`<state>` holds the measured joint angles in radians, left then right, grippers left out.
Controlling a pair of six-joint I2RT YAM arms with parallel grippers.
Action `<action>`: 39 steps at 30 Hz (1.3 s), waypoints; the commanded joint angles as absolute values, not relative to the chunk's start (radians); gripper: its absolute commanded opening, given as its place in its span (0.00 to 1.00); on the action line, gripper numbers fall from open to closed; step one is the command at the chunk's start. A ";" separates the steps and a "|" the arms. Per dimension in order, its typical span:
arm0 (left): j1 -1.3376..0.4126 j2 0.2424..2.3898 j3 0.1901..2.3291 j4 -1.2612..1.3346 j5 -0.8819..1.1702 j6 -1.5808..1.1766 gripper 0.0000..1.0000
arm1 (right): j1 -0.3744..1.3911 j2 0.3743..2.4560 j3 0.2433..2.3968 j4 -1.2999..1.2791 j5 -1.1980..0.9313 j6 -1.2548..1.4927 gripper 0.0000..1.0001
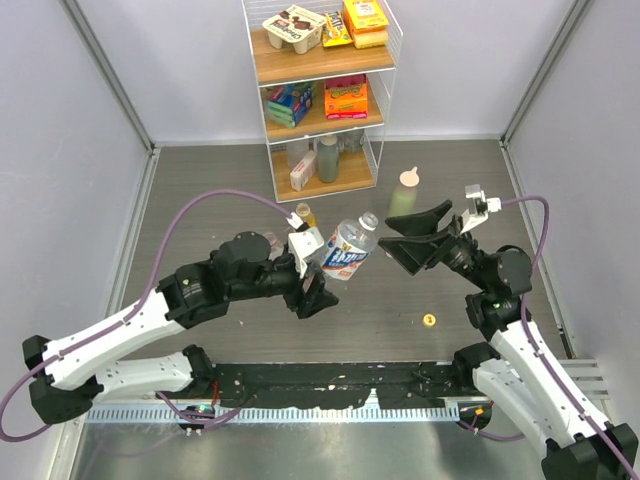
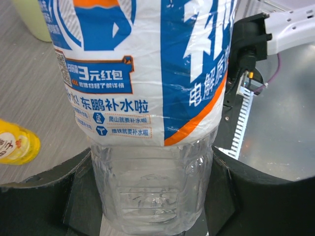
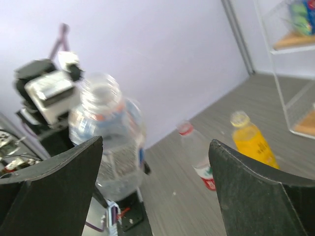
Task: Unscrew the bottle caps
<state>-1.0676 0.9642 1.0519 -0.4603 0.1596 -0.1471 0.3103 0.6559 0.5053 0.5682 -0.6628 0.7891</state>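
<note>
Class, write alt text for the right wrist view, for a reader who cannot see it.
The right end effector stands wide open, its two black fingers framing a blurred clear bottle with a blue-white label just beyond. Further back, a red-labelled bottle and a yellow juice bottle stand on the grey table.

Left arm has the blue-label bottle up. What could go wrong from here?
The left gripper grips the blue-label bottle only near its base, and it leans toward the open right gripper; a push at the neck might lever it loose. The pale green bottle stands just beyond the right gripper and could get knocked over.
</note>
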 commanded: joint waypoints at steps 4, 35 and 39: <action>-1.071 0.988 1.065 -0.390 0.284 -0.132 0.00 | 0.308 0.722 0.539 1.070 -0.726 1.061 0.92; -1.072 1.065 1.100 -0.382 0.322 -0.147 0.00 | 0.405 0.899 0.497 1.193 -0.749 1.101 0.54; -1.071 1.068 1.101 -0.387 0.324 -0.149 0.00 | 0.420 0.914 0.514 1.195 -0.759 1.098 0.35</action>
<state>-1.0676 1.0668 1.0592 -0.4328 0.3019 -0.1535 0.4004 0.9085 0.4881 1.1656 -0.7353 1.1160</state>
